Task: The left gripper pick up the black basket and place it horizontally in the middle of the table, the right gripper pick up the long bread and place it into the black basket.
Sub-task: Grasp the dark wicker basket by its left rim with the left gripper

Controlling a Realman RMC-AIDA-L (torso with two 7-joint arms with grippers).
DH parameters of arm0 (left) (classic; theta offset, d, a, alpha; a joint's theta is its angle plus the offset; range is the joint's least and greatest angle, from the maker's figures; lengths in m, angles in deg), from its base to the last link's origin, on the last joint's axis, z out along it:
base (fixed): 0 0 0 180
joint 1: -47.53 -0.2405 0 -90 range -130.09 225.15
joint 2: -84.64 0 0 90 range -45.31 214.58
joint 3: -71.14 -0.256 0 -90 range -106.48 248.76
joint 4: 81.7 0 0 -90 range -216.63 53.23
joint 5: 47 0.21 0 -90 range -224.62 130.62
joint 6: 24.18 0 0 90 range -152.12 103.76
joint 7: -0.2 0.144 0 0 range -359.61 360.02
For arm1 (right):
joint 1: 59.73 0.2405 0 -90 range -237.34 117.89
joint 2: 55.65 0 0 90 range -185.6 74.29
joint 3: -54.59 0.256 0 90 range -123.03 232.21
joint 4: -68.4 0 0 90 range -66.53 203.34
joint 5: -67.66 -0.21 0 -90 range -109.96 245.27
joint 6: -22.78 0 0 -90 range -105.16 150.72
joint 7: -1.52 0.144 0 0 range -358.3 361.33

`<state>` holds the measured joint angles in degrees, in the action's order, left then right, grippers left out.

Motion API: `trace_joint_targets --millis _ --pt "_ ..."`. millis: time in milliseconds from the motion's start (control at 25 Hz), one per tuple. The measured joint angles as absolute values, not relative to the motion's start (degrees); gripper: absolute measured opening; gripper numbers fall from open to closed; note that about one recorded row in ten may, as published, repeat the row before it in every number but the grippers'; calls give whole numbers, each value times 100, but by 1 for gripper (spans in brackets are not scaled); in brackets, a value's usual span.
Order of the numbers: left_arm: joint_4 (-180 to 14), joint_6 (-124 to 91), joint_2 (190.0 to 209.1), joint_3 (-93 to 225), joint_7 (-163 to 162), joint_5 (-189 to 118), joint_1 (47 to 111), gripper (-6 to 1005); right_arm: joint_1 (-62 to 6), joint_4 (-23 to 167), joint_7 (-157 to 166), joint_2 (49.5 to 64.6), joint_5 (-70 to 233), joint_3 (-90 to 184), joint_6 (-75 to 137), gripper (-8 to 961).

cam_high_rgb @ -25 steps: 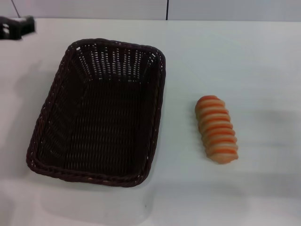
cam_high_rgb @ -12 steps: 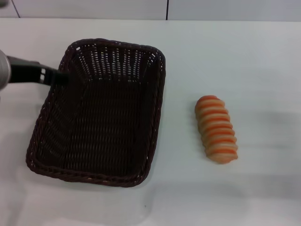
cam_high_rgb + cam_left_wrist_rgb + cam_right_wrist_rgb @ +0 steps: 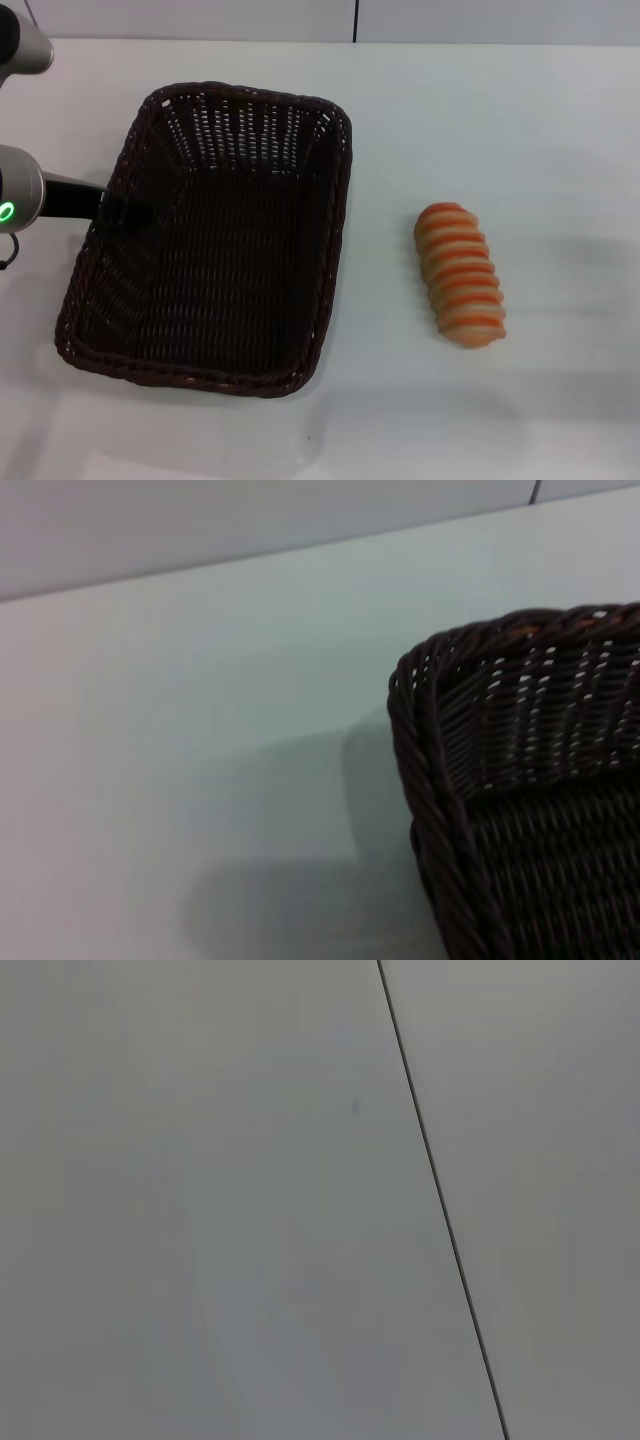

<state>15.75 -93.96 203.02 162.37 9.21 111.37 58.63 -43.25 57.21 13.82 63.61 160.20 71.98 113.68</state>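
First step in hand: left tool (image 3: pixel 128 214) reaches in from the left edge of the head frame, its tip over the left rim of the black basket (image 3: pixel 215 240), roughly mid-left of the frame. Whether its fingers are parted or closed cannot be told; dark tool blends into dark weave. Basket sits left of centre on the table (image 3: pixel 500 120), long axis running top to bottom, so not yet horizontal or centred. Left wrist view shows a basket corner (image 3: pixel 520 780) only. Long bread (image 3: pixel 460 275) lies right of centre, well apart from the basket, untouched. Right tool not in view. Next move likely calls for settling on the rim, gripping, then lifting and turning the basket.
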Motion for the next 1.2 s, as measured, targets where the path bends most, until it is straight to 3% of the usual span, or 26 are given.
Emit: trace_joint_targets --millis 600,720,920,1200 --pt "1357 -9564 20286 16151 869 11175 6095 690 -4426 5698 1382 6361 16029 7199 11406 847" --pt "1345 -9623 20285 16145 909 11195 6142 473 -4426 5698 1382 6361 16029 7200 11411 847" --pt "1517 -9631 20284 16144 1057 11199 6120 241 -4426 5701 1382 6361 16029 7199 11411 847" --pt "1321 -9958 20277 16439 2215 10785 6514 225 -4426 5699 1382 6361 16029 7199 11414 846"
